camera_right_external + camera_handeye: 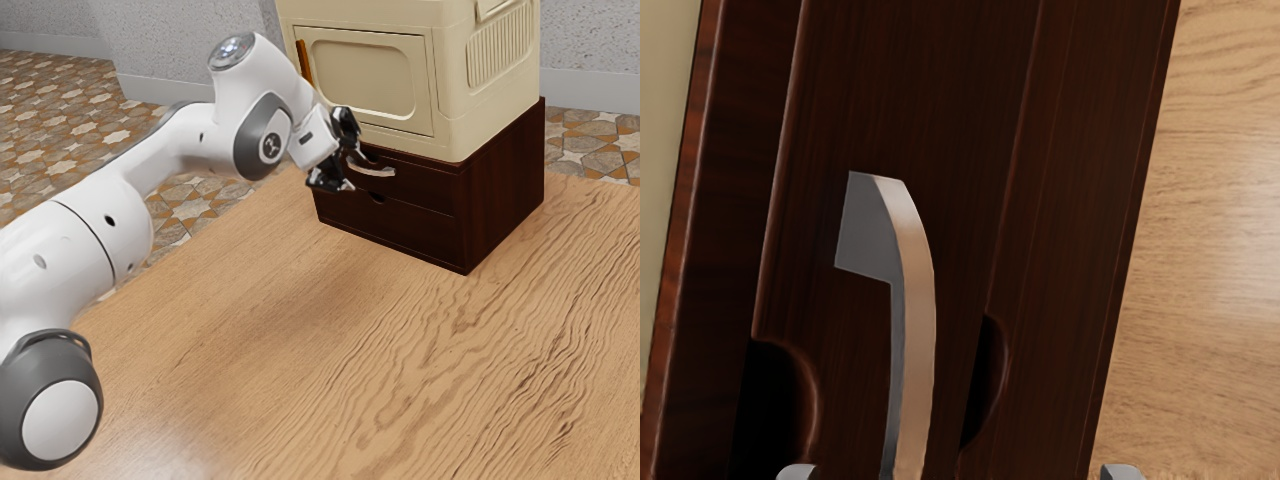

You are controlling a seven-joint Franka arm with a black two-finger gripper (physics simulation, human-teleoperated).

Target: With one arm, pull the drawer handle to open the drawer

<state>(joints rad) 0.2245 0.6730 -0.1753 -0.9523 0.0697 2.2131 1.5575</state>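
Observation:
My gripper (350, 168) is open in the exterior view, its two black fingers one above the other at the front of the dark brown drawer unit (505, 185). The pale curved handle (377, 170) stands out from the upper drawer (425, 190), which looks flush with the unit. In the wrist view, the tips of my gripper (960, 474) are wide apart at the lower edge. The handle (916, 340) runs down toward the space between them, and its lower end is cut off.
A cream cabinet (490, 85) rests on top of the drawer unit. Below the upper drawer is a lower one (400, 232) with a notch in its top edge. The wooden table (330, 350) stretches out before the unit.

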